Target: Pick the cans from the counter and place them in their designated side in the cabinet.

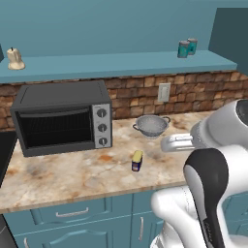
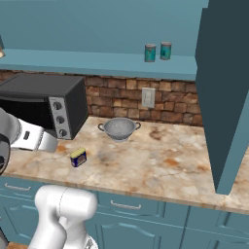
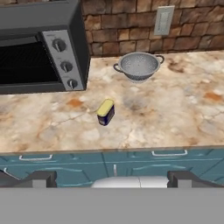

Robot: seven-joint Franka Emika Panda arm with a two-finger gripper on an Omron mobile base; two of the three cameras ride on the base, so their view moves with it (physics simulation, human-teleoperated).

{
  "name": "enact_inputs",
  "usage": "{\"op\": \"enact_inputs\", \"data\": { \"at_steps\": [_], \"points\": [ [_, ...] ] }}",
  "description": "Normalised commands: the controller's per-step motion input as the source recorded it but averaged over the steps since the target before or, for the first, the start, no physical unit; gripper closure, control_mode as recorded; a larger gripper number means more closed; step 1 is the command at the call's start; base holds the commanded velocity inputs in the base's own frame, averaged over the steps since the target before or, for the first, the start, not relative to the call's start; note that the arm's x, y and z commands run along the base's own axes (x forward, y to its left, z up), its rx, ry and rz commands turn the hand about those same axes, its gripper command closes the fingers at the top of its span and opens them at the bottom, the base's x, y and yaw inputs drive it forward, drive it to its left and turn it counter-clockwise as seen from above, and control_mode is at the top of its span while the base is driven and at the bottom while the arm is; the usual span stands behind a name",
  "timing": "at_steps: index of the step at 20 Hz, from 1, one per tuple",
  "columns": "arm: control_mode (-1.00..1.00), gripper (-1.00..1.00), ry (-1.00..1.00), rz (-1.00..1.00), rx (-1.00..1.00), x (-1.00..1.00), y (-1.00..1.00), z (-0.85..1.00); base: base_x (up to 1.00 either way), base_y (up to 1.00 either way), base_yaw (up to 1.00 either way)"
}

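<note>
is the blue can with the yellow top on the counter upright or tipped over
Upright, standing straight rather than leaning: the small dark blue can with the yellow top shows its yellow top facing up on the mottled stone counter, in the hand view.

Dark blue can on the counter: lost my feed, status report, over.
End effector open, empty, short of the counter. Dark blue yellow-topped can on mottled stone counter. Two teal cans shelved. Path clear.

Three views sharing counter [image 1: 72, 179]
</note>
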Motion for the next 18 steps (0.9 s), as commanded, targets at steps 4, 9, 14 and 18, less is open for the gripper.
{"op": "enact_inputs", "data": {
  "at_steps": [4, 9, 14, 18],
  "points": [
    [-1.00, -1.00, 0.00, 0.00, 0.07, 0.00, 0.00, -0.01, 0.00, 0.00, 0.00],
    [-1.00, -1.00, 0.00, 0.00, 0.05, 0.00, 0.00, -0.10, 0.00, 0.00, 0.00],
    [-1.00, -1.00, 0.00, 0.00, 0.02, 0.01, 0.03, -0.16, 0.00, 0.00, 0.00],
    [-1.00, -1.00, 0.00, 0.00, 0.00, 0.05, 0.03, -0.16, 0.00, 0.00, 0.00]
  ]
}}
